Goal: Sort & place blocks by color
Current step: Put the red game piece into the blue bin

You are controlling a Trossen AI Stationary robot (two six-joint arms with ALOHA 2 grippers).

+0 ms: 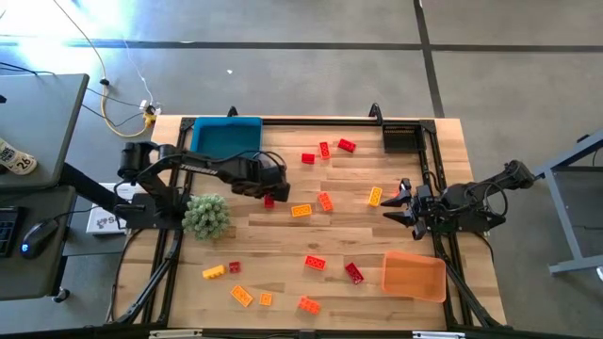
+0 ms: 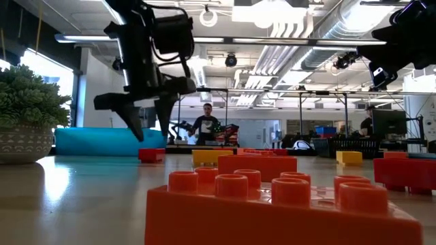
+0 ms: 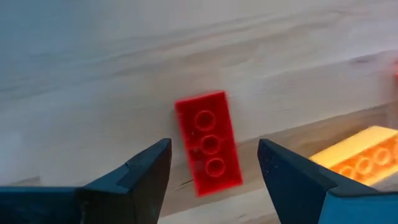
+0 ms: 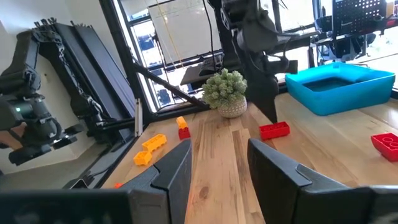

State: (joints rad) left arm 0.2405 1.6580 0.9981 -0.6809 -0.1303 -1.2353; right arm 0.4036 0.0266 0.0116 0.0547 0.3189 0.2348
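Note:
Small studded blocks in red, orange and yellow lie scattered over the wooden table. My left gripper [image 1: 268,185] hangs open above a red block [image 1: 268,200], fingers pointing down. In the left wrist view this red block [image 3: 208,142] lies flat on the wood, below and between the two fingers of my left gripper [image 3: 214,163], untouched. In the low view my left gripper [image 2: 146,112] is clear of the table. My right gripper [image 1: 399,203] waits open near the right edge, beside a yellow block [image 1: 375,196]; its open fingers [image 4: 217,168] hold nothing.
A blue tray [image 1: 226,135] sits at the far left, a black tray [image 1: 402,138] at the far right, an orange tray [image 1: 415,275] at the near right. A green plant ball [image 1: 206,216] stands close to the left arm. An orange block [image 3: 357,158] lies near the red one.

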